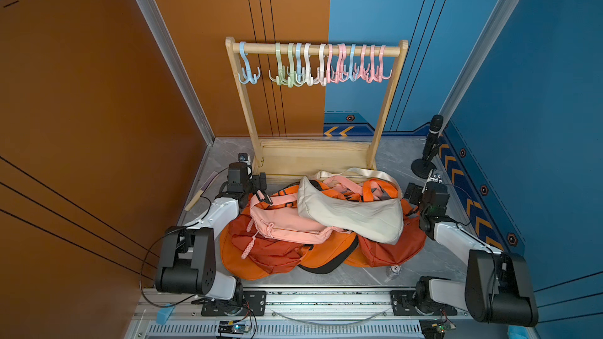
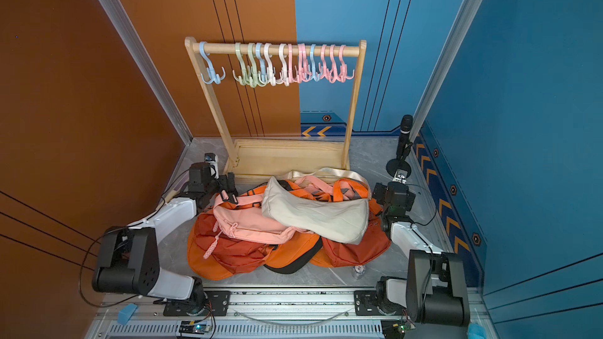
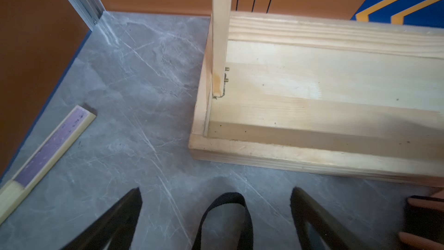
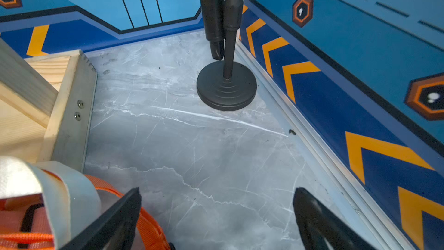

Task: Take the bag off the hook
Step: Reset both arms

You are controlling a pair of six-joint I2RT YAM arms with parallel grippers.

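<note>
Cream bag (image 1: 352,215) lies slumped atop a pink bag (image 1: 280,218) and orange bags (image 1: 261,252) on the counter (image 1: 394,158), left hand (image 3: 216,189) and right hand (image 4: 216,189) both spread wide, gripping nothing.

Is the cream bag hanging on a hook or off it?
Off. The cream bag lies atop the heap of bags on the table; the hooks all hang bare.

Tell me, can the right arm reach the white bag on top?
Probably yes: the white bag lies uncovered atop the pile, beside the right arm, whose jaws stand open.
</note>
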